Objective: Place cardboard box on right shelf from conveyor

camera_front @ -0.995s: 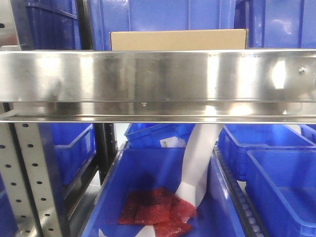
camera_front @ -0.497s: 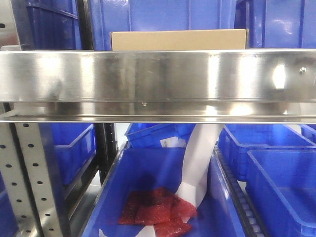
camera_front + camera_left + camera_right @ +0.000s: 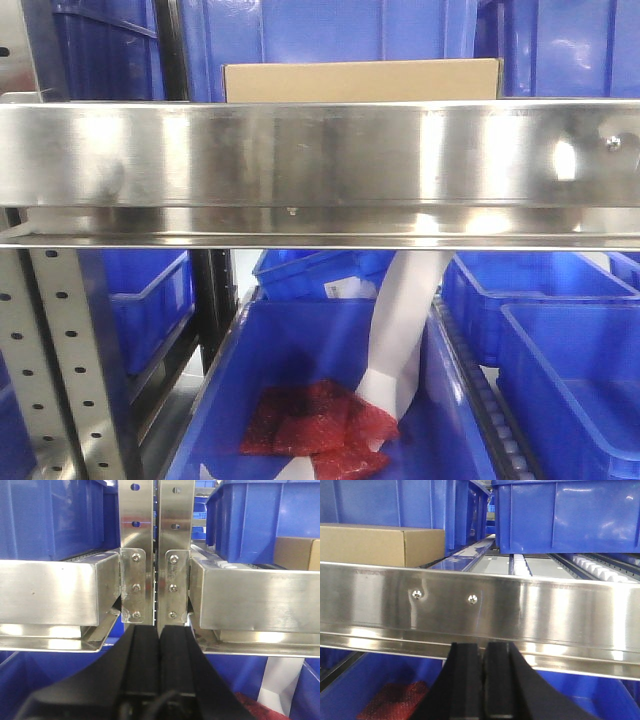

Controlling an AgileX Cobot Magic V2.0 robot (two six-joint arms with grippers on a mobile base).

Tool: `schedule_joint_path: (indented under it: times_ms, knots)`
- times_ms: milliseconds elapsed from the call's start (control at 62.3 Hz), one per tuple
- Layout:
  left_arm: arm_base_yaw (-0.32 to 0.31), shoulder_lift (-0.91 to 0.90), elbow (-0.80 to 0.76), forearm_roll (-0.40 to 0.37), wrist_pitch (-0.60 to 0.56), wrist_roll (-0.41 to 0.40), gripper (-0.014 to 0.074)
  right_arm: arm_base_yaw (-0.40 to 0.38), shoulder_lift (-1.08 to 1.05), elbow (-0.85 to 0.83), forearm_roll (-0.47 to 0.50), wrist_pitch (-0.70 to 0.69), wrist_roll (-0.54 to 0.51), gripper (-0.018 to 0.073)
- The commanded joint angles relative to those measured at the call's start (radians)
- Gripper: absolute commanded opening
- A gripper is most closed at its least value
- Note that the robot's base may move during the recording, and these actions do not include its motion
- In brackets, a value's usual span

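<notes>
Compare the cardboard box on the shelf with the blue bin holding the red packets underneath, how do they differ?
The cardboard box is plain tan and closed; the blue bin is glossy plastic and open-topped. The box sits on the steel shelf behind its front rail, which hides its lower part; the bin sits on the level below, in view down to its floor. The box shows no contents; the bin holds red packets and white paper. Both are rectangular.

Tan, steel and blue
The box (image 3: 360, 80) is plain tan; the shelf (image 3: 320, 165) rail is shiny silver; bins (image 3: 570, 370) are blue; red mesh packets (image 3: 315, 425) lie beside a white sheet (image 3: 400, 340); grey uprights (image 3: 75, 360) are perforated.
</notes>
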Motion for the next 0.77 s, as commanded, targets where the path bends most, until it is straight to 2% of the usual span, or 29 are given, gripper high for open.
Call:
schedule_joint_path:
  times_ms: [0,754]
  knots:
    - [0.0,-0.006,0.006,-0.005,-0.087,0.0,-0.0116,-0.007,-0.019,-0.016,-0.003,-0.079,0.0,0.005]
    - [0.0,-0.006,0.006,-0.005,-0.087,0.0,-0.0116,-0.007,-0.019,-0.016,-0.003,-0.079,0.0,0.005]
